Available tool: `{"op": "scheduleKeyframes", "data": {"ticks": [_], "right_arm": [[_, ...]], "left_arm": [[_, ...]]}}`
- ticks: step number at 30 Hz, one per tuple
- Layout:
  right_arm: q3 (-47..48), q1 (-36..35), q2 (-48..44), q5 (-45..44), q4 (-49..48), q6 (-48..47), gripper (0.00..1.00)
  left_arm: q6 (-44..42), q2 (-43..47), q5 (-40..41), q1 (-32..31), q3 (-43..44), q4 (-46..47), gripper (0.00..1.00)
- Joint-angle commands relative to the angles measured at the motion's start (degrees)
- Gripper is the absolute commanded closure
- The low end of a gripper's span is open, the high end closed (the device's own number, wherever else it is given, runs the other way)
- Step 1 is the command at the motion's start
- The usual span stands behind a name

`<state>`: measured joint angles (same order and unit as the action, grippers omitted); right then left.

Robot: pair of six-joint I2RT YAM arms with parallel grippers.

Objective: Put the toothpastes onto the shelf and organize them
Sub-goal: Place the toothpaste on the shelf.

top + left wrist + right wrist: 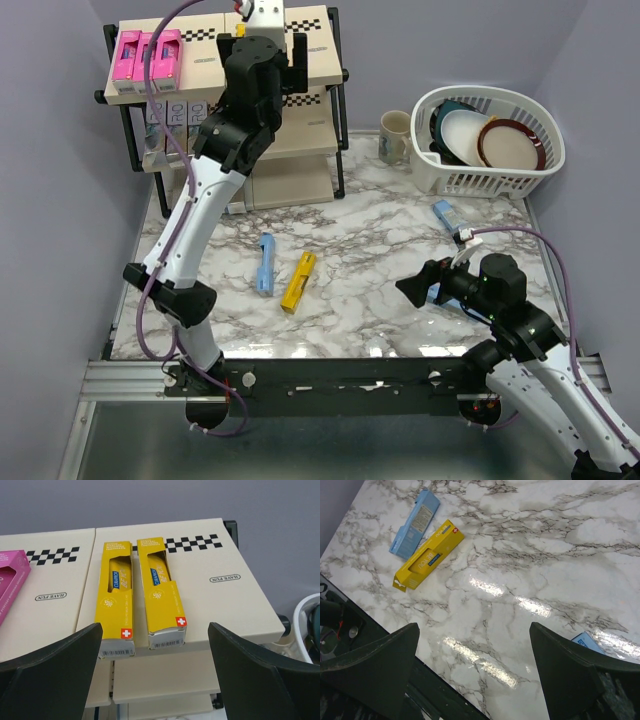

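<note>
The shelf (310,35) stands at the back left. Three pink toothpastes (145,55) lie on its top board, and pale cartons (170,112) stand on the tier below. In the left wrist view two yellow toothpastes (116,597) (159,587) lie side by side on the top board (225,600), next to a pink one (10,580). My left gripper (293,62) (155,630) is open and empty just in front of them. A light blue carton (265,264) (415,522) and a yellow carton (298,281) (429,555) lie on the table. My right gripper (410,288) (475,627) is open and empty above the marble.
Another light blue carton (447,214) lies at the right, and a blue one (435,293) (585,641) sits partly under my right gripper. A white dish basket (500,175) with plates and a mug (395,135) stand at the back right. Purple walls close in the table.
</note>
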<state>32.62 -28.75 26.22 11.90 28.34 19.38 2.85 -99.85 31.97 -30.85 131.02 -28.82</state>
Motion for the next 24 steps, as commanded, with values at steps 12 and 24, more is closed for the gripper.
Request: {"op": "scheduleKeyframes", "data": {"ticks": [12, 24], "right_arm": [[-0.89, 0.28, 0.33, 1.81, -1.36, -1.09, 0.00], [-1.07, 0.19, 0.33, 1.90, -1.53, -1.09, 0.00]], "left_arm": [[-0.22, -3.94, 6.79, 0.88, 1.87, -3.53, 0.01], [1.98, -0.43, 0.65, 0.79, -0.33, -1.50, 0.07]]}}
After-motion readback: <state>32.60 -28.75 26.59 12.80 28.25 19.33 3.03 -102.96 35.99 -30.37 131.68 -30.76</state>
